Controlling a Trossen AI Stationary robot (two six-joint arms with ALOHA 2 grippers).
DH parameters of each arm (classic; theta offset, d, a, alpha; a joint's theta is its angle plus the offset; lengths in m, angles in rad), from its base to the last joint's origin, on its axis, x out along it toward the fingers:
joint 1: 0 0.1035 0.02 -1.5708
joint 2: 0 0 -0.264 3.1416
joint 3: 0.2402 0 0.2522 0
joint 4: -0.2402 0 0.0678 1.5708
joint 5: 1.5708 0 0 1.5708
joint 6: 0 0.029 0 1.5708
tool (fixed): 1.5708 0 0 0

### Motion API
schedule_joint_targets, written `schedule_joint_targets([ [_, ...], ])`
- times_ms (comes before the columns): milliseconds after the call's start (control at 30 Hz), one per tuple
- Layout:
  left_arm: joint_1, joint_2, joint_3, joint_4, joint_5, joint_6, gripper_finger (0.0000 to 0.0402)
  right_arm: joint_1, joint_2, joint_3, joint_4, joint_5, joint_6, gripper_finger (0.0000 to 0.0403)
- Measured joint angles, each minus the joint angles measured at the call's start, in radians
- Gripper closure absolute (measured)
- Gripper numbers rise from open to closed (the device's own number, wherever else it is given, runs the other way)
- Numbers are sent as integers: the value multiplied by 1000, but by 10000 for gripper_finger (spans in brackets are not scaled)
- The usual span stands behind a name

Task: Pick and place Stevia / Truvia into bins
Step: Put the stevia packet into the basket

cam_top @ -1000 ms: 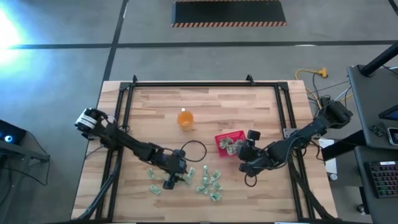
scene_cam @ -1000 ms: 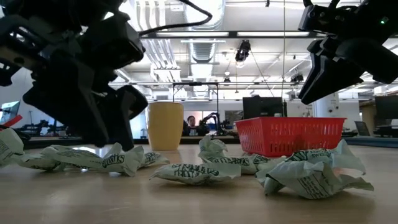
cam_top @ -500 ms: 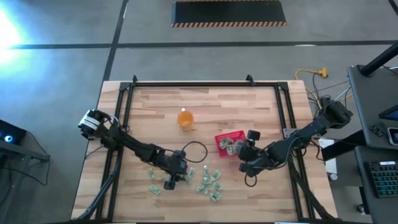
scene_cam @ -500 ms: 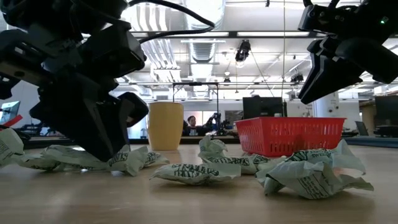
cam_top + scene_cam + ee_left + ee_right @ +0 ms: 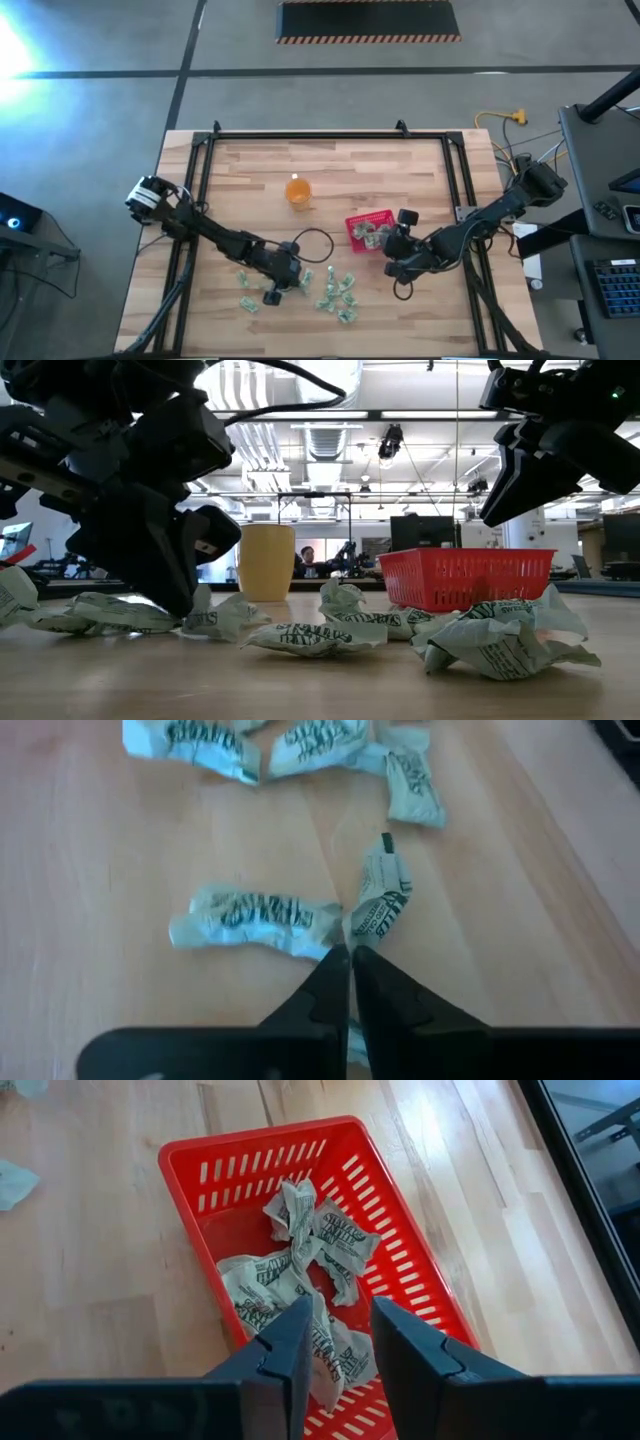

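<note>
- Many packets [image 5: 338, 295] lie loose on the near middle of the desk [image 5: 400, 170]. They are small, green and white, and crumpled.
- In the left wrist view two packets [image 5: 255, 915] lie just past the gripper tips, and more lie farther off in a bunch.
- More packets [image 5: 300, 1285] sit inside the red basket [image 5: 395, 1295], piled in its middle.
- The basket [image 5: 368, 229] stands on the right middle of the desk, a bit farther back than the loose packets.
- The left gripper [image 5: 272, 291] is low over the desk, among the loose packets. Its fingers [image 5: 325, 990] are pressed together, and the pictures do not show a packet between them.
- In the low view the left gripper [image 5: 170, 585] comes down almost to the desk, right by the packets [image 5: 130, 612] there.
- The right gripper [image 5: 392, 248] hangs just at the near right side of the basket. Its fingers [image 5: 290, 1345] are apart, and they hold nothing.
- An orange cup [image 5: 298, 190] stands upright farther back on the desk, left of the basket and well apart from the packets.
</note>
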Motion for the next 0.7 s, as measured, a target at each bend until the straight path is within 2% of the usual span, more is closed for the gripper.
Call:
schedule_joint_targets([
  [300,0,-32,7,64,-28,95,401,0,0,0,0,0,0,313],
  [567,13,-88,8,206,-255,282,401,0,0,14,-29,-8,0,318],
  [700,52,-103,19,249,-347,358,402,0,0,53,-106,-92,22,325],
])
